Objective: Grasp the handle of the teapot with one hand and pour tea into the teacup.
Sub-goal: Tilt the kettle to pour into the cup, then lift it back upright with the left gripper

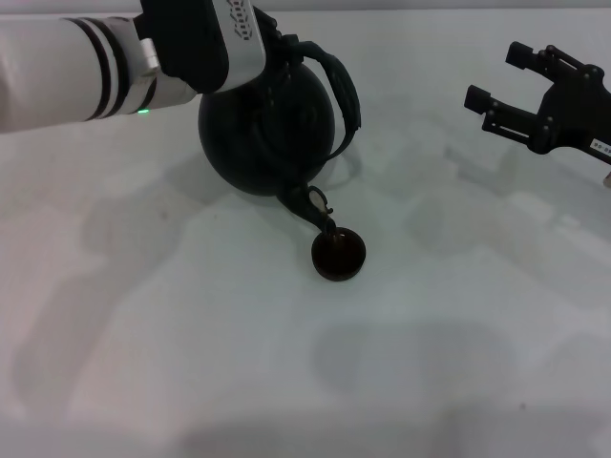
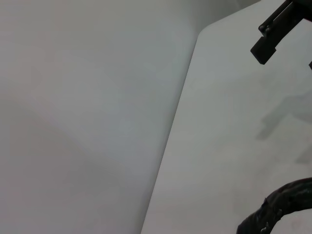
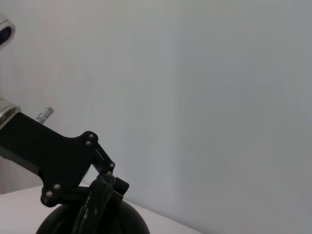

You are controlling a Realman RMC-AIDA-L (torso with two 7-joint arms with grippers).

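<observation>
Black teapot (image 1: 267,129), handle (image 1: 339,81) clamped in the left pincer (image 1: 277,57), tips spout-down right over the teacup (image 1: 338,255) (right pincer (image 1: 511,81) idles agape).

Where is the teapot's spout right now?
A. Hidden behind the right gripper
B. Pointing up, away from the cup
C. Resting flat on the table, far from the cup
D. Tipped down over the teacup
D: in the head view the teapot, held at its handle by the left gripper, is tilted with its spout over the teacup.

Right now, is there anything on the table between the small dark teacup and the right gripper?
No. In the head view only bare white table lies between the small dark round teacup and the open right gripper.
</observation>
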